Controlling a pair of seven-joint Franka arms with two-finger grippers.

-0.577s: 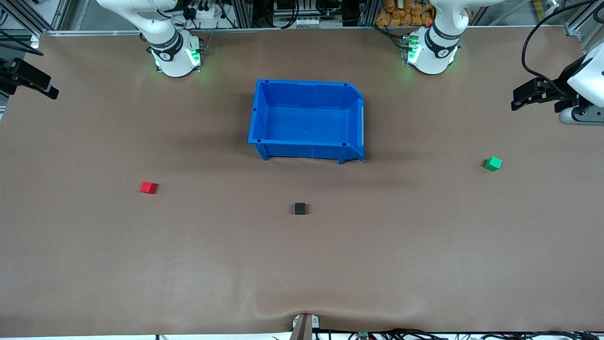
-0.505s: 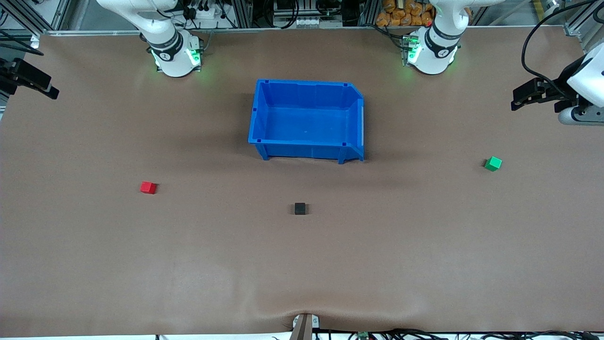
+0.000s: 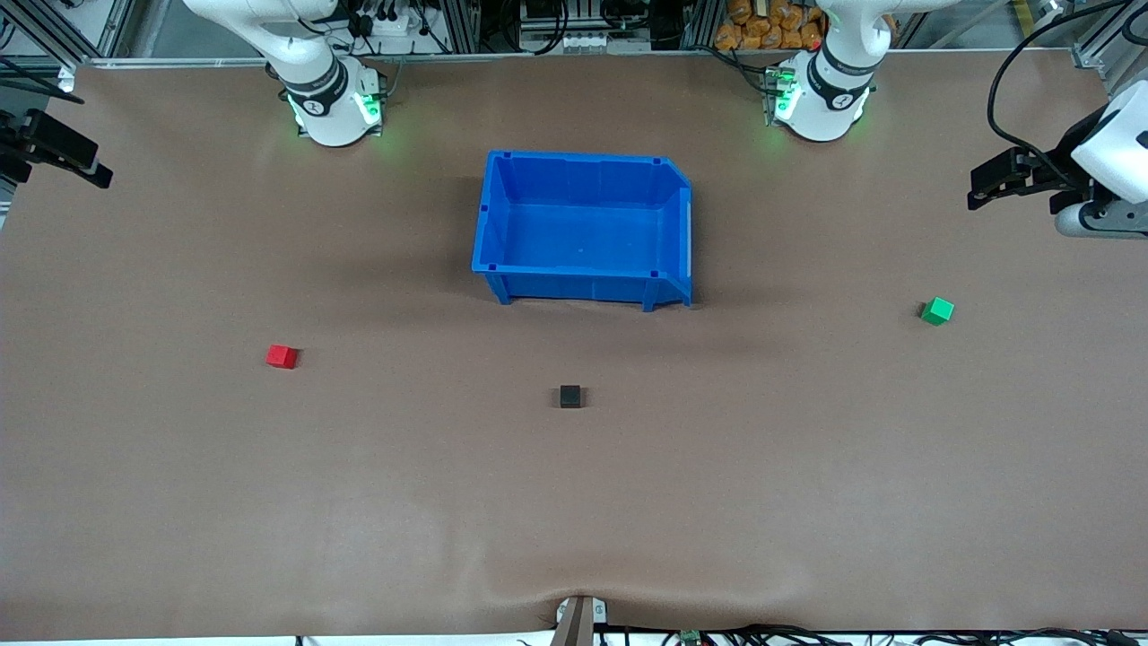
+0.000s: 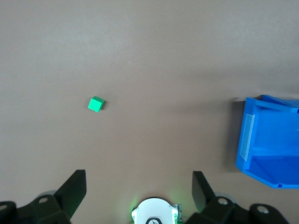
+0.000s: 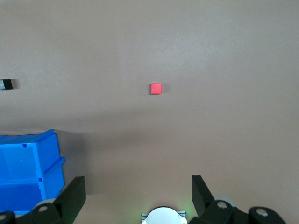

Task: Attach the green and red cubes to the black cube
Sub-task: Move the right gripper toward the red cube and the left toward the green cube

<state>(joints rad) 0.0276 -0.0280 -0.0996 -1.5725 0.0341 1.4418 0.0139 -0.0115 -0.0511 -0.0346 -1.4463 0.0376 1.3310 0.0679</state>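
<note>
Black cube [image 3: 570, 396] sits alone on the brown table [image 3: 574, 520], nearer the front camera than the blue bin [image 3: 583, 224]. Taking that cube as the dial's centre in the front view, the red cube [image 3: 282, 356] lies at about nine o'clock, toward the right arm's end, and the green cube [image 3: 937, 310] at about two o'clock, toward the left arm's end; both are well apart from it. Nothing is joined yet.

Left gripper [image 3: 982, 184] hangs high over the table's edge at its own end, fingers [image 4: 74, 186] spread wide and empty. Right gripper [image 3: 90, 170] hangs over the opposite edge, fingers [image 5: 72, 196] likewise apart and holding nothing.

The step in hand looks like the first reach. Each arm would do best to come straight down over its own cube, turning the wrist so the pads meet two flat faces, which matters for the green one since it sits skewed. A centred grip should keep the cube square for pressing against the black one.
</note>
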